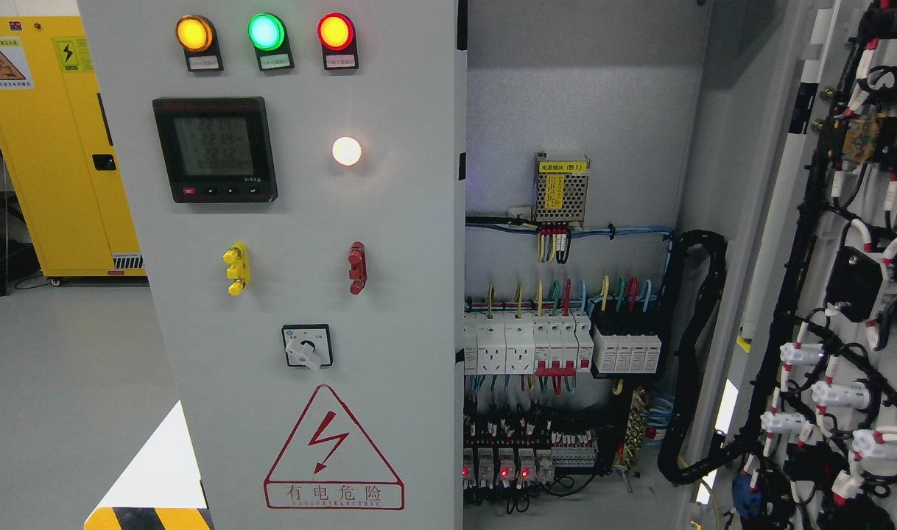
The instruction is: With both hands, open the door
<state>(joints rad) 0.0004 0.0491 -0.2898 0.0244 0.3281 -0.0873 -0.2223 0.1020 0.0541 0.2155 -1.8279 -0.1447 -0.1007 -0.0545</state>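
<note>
A grey electrical cabinet fills the head view. Its left door (389, 243) stands closed, with three indicator lamps (266, 32), a digital meter (215, 149), a rotary switch (306, 346) and a red warning triangle (333, 449) on its face. The right door (853, 294) is swung wide open at the picture's right, its inner side covered in black wiring. Between them the cabinet interior (566, 110) shows, with breakers (559, 342) and a power supply (561, 188). Neither hand nor arm appears.
A yellow safety cabinet (51, 147) stands at the far left on the grey floor (65, 368). A thick black cable loom (695, 353) hangs inside the cabinet at the right. A yellow-black striped corner (150, 517) shows at the bottom left.
</note>
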